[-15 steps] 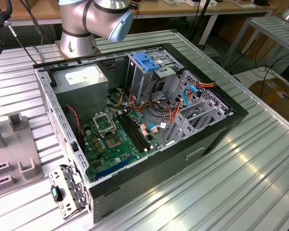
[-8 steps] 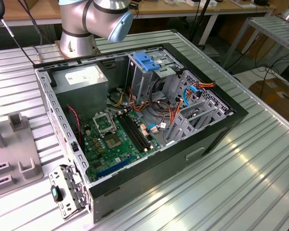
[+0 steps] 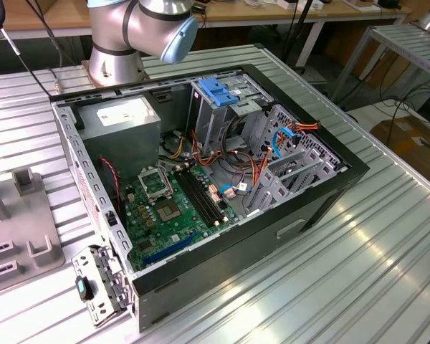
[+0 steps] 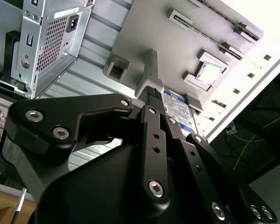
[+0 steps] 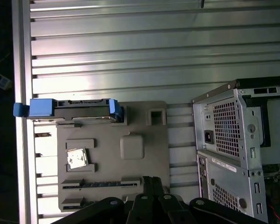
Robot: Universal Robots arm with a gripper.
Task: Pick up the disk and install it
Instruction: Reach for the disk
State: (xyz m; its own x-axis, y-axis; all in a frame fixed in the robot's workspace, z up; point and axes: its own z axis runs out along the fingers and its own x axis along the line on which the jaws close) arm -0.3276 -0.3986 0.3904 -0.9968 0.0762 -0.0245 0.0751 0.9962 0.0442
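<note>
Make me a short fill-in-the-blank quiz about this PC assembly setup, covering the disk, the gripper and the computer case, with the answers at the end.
1. The plastic carrier frame around the disk is coloured ____.
2. The disk stands on its ____ in the grey fixture plate.
3. The motherboard in the open computer case is coloured ____.
4. In the first wrist view, the gripper holds ____.

Answers: blue; edge; green; nothing
</note>
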